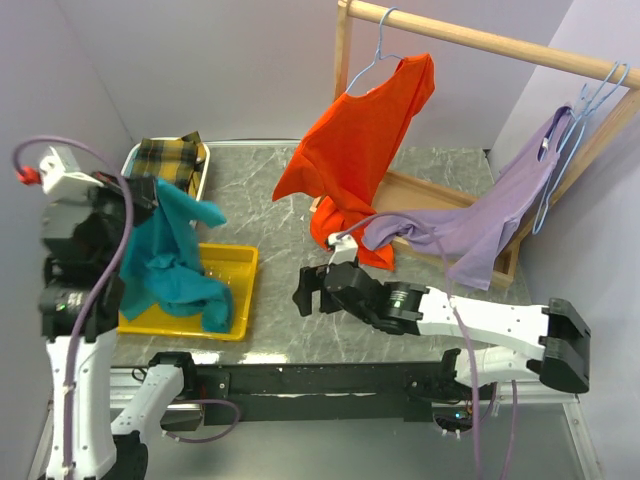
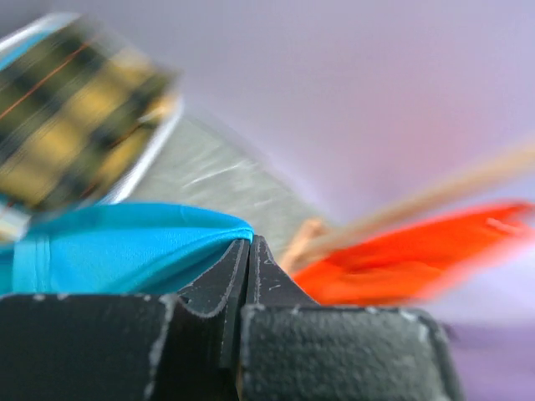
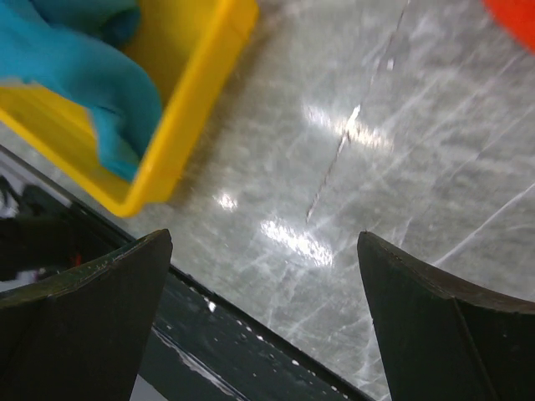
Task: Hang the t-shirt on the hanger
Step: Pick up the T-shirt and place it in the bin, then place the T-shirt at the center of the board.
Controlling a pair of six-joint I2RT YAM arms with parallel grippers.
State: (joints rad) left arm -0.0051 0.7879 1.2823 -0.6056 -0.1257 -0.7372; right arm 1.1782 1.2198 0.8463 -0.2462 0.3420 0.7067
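Observation:
The teal t-shirt [image 1: 170,255] hangs bunched from my raised left gripper [image 1: 150,192], and its lower end reaches into the yellow tray [image 1: 243,262]. In the left wrist view the left gripper [image 2: 248,243] has its jaws pressed together, with teal cloth [image 2: 117,251] caught at the tip. My right gripper [image 1: 304,290] is low over the table's middle. Its jaws stand wide apart with nothing between them [image 3: 263,238]; bare marble lies below. A pale-blue wire hanger [image 1: 549,198] dangles at the rod's right end beside the lilac shirt [image 1: 490,215].
An orange shirt [image 1: 360,140] hangs on a wire hanger from the wooden rod [image 1: 480,40]. The rack's wooden base [image 1: 425,192] sits at the back right. A white tray with a plaid cloth [image 1: 170,160] is at the back left.

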